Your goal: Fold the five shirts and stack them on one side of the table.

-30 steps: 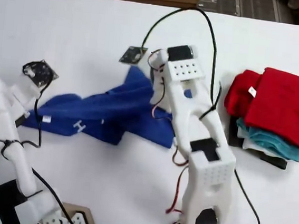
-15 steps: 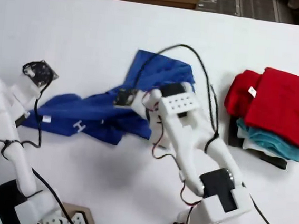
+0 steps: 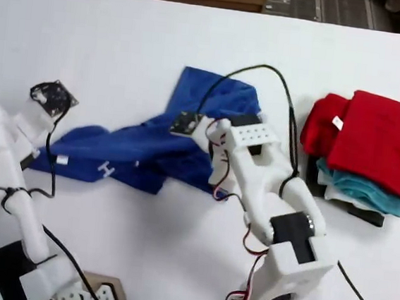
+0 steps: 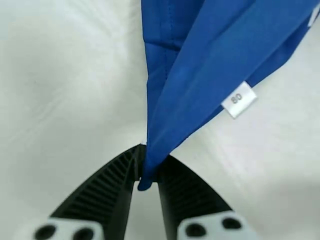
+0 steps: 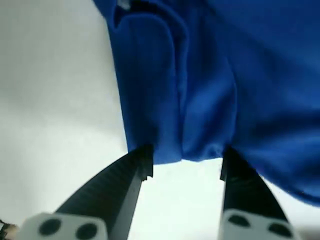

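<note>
The blue shirt (image 3: pixel 137 151) lies rumpled across the middle of the white table (image 3: pixel 112 35). My left gripper (image 4: pixel 147 176) is clamped on one end of it. My right gripper (image 5: pixel 186 156) has its jaws apart, straddling a folded edge. The folded shirts (image 3: pixel 374 145), red on top, are stacked at my right.

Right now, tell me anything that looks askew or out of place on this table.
The blue shirt lies bunched and twisted across the table, not flat: one end is pinched in the left tool, while the open right tool straddles a folded edge. At the side, the red shirt sits crooked over the teal shirt.
</note>
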